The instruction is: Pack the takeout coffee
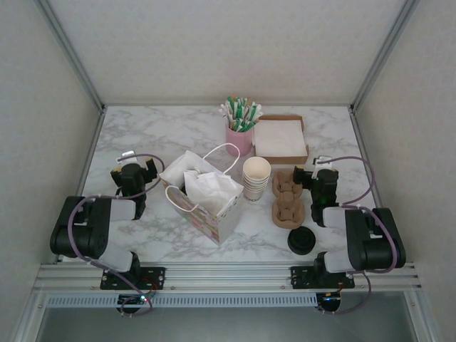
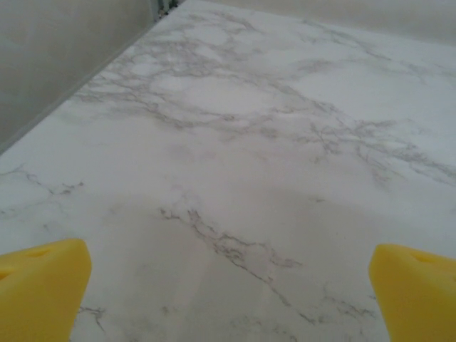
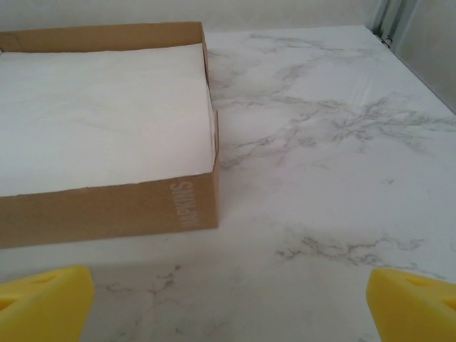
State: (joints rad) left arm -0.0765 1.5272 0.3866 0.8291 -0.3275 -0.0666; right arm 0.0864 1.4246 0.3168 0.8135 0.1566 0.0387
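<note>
Takeout coffee [image 1: 301,240] one, bag [image 1: 206,205] one

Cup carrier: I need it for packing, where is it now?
Top view, right of centre: the cup carrier sits just right of the stack of paper cups, with a black lid on its near side.

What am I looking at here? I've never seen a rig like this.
Two robot arms stand at the near edge of a white marble table. One picture looks down from above and behind; the other two come from wrist cameras, yellow fingertips at the bottom. On the table: a paper gift bag with white tissue, stacked lidless cream paper cups, a brown pulp cup carrier, a round black plastic lid (anything under it is hidden), a pink cup of green-and-white sticks, a brown cardboard box of white napkins. The left gripper and right gripper are open, holding nothing.
</note>
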